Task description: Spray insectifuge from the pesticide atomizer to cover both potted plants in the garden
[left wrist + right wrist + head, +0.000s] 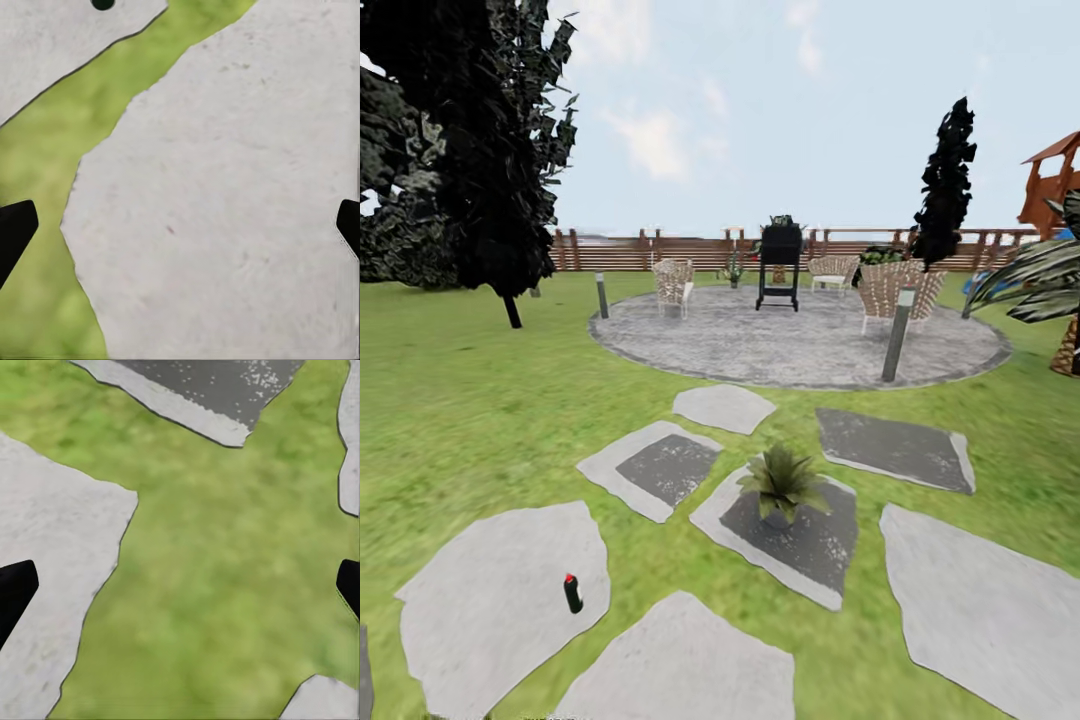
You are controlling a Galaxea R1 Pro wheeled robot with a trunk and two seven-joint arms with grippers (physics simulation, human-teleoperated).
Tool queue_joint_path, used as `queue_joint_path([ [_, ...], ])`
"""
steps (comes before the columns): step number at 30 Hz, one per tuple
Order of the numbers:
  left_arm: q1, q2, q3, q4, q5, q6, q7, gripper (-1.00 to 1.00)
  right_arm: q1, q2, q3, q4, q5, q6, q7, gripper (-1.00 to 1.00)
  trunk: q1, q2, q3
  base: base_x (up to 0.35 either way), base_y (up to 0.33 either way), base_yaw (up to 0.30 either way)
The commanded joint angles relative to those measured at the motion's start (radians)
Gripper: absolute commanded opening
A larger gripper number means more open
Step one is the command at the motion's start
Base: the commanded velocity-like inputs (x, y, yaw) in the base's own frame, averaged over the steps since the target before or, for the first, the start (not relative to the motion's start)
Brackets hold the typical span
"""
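Lawn (480, 400) of bright green grass fills the head view, crossed by pale grey stepping slabs (500, 600) in the lower half of the frame. Standing on the lower-left slab is a small dark spray bottle with a red cap (572, 593), tilted slightly, with bare stone around it. At lower centre, a low green rosette plant in a tiny grey pot (781, 487) stands upright on a slab with a dark centre patch (810, 545). Beyond, at mid-frame, lies a round grey paved patio (800, 345) bearing a black grill (779, 262), wicker chairs (674, 284) and short dark post lamps (898, 335). A brown slatted wooden fence (640, 250) runs behind it; a dark tree (470, 140) occupies the upper left.

In the left wrist view, the left gripper (180, 229) has its black fingertips (15, 229) set wide apart, nothing between them, over a pale slab. In the right wrist view, the right gripper (180, 589) is likewise spread wide and holds nothing, over grass.
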Motion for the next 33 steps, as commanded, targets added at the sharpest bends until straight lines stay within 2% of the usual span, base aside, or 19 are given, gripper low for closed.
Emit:
queue_joint_path([
  [1, -0.001, 0.000, 0.000, 0.001, 0.006, -0.003, 0.000, 1.00, 0.000, 0.000, -0.003, 0.001, 0.005, -0.003, 0.000, 1.00, 0.000, 0.000, -0.001, 0.092, -0.277, 0.278],
  [17, 0.001, 0.000, 0.000, 0.001, 0.006, -0.003, 0.000, 1.00, 0.000, 0.000, -0.003, 0.000, 0.006, -0.003, 0.000, 1.00, 0.000, 0.000, -0.001, 0.093, -0.277, 0.278],
  [25, 0.001, 0.000, 0.000, 0.001, 0.006, -0.003, 0.000, 1.00, 0.000, 0.000, -0.003, 0.001, 0.006, -0.003, 0.001, 1.00, 0.000, 0.000, -0.001, 0.203, -0.247, 0.278],
  [33, 0.001, 0.000, 0.000, 0.001, 0.006, -0.003, 0.000, 1.00, 0.000, 0.000, -0.003, 0.001, 0.006, -0.003, 0.001, 1.00, 0.000, 0.000, -0.001, 0.061, -0.055, 0.278],
])
